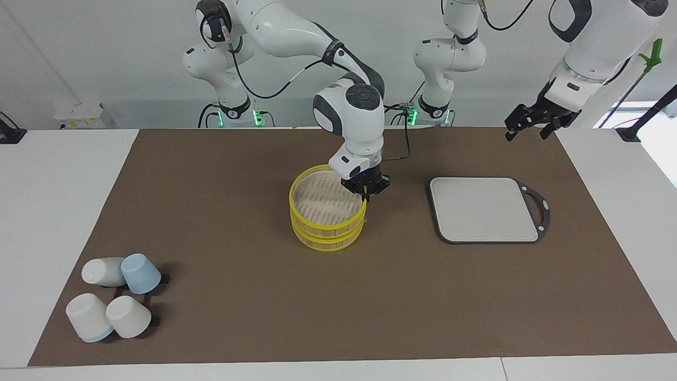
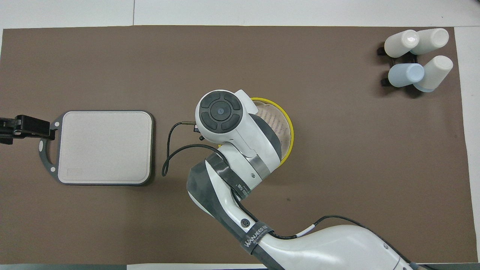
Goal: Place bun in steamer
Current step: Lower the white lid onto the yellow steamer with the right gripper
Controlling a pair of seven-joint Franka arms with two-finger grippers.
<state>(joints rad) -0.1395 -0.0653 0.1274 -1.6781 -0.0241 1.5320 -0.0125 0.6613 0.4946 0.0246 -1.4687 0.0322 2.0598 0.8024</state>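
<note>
- Near the middle of the brown mat stood the steamer, two yellow-rimmed tiers stacked, its pale slatted floor showing bare where the arm did not cover it.
- No bun could be made out in either view; it may have been hidden between the fingertips or under the arm, but that could not be told.
- At the steamer's rim, on the side toward the left arm's end of the table, the right gripper pointed straight down with its fingertips pressed together at or just inside the yellow edge; what, if anything, they pinched could not be seen.
- The right arm reached in from its base, bent at the elbow, its wrist set upright above the gripper; from overhead its round wrist cap and forearm covered much of the steamer.
- Beside the steamer, toward the left arm's end, a grey square board with a dark handle loop lay flat on the mat.
- Raised over the mat's corner by the robots at that end, the left gripper hung waiting with its fingers spread wide, holding nothing.
- At the right arm's end, farthest from the robots, four cups clustered on a dark rack, three white and one pale blue.
</note>
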